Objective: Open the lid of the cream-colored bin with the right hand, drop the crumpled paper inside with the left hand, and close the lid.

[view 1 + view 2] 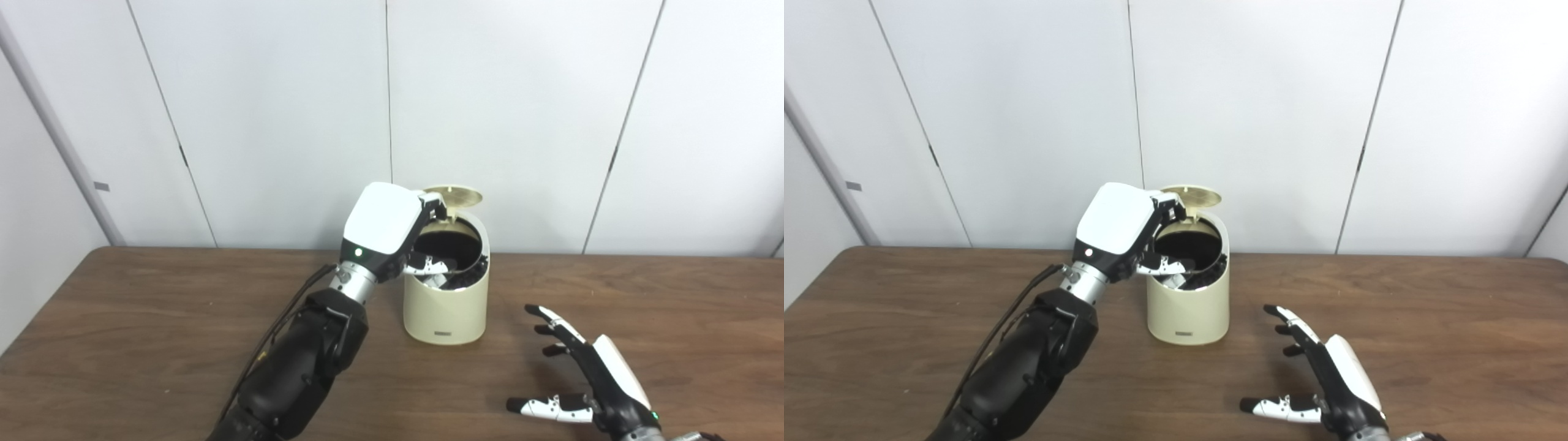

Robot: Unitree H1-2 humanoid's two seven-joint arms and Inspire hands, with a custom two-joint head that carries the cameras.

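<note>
Cream-colored bin [446, 303] stands at centre frame on the table [122, 343], lid [456, 196] tipped up at its rear, with the left hand [392, 229] hooked over the near-left rim and its fingers [429, 265] dipped into the dark mouth; whether they are closed on the crumpled paper cannot be told, though a bit of it is visible just below the thumb. The right hand [591, 373], lower right, lies spread and empty, well apart from the bin. Risk, as judged: withdrawing the left hand could snag the rim and tip the unsteadied bin, or knock the lid shut on the fingers.
</note>
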